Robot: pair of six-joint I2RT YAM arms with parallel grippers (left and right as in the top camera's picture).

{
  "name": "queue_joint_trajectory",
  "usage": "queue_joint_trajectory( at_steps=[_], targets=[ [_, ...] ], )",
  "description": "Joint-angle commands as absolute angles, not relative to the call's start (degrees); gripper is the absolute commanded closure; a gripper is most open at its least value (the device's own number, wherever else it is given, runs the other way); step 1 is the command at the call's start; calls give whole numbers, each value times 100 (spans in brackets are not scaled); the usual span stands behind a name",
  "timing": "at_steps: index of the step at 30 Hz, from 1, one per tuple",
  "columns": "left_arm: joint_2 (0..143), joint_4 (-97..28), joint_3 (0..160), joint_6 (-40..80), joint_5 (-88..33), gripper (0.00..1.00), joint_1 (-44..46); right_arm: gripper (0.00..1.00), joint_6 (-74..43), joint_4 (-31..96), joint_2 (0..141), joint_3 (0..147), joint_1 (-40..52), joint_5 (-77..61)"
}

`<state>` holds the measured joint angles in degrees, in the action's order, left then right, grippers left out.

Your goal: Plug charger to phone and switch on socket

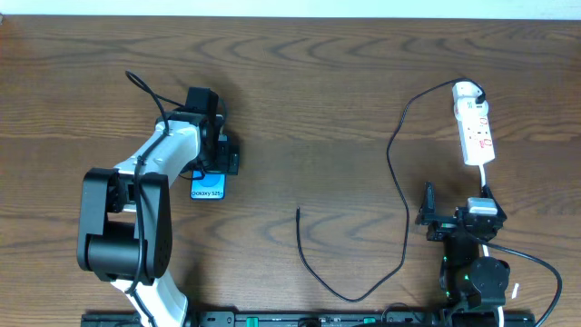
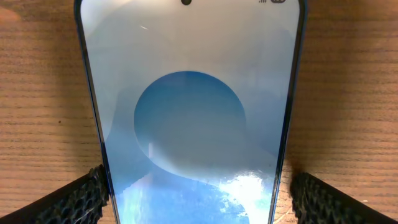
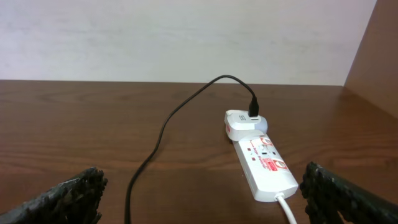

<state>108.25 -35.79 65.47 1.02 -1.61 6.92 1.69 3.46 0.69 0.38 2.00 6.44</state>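
Observation:
The phone [image 1: 207,189] lies flat on the wooden table at the left, its light-blue screen [image 2: 186,118] with a round blue shape filling the left wrist view. My left gripper [image 1: 216,162] stands open astride it, its black fingers [image 2: 81,199] beside the two long edges, with a small gap on the right side. The charger cable [image 1: 397,182] curves from the white socket [image 1: 475,127] down to its free tip [image 1: 298,211] at the table's middle. My right gripper [image 1: 457,202] is open and holds nothing, just short of the socket [image 3: 264,162]; the cable [image 3: 163,134] runs past it on the left.
A white adapter [image 3: 244,122] sits in the socket's far end with the black cable plugged into it. The socket's white cord [image 3: 286,208] leads back toward my right arm. A pale wall [image 3: 186,37] bounds the table's far edge, and a wooden side panel [image 3: 373,56] stands at the right.

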Motion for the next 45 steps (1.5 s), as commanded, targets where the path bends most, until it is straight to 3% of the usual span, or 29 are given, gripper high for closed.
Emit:
queue_joint_trajectory(
  at_steps=[1,33,45],
  targets=[
    [10899,-3656,6394,-40,-36,5,679,1,89,364,34,32,169,694],
    [10899,-3660,6394,-386,-38,5,679,1,89,364,34,32,169,694],
    [10899,-3662,6394,-384,-40,10,679,1,89,364,34,32,169,694]
  ],
)
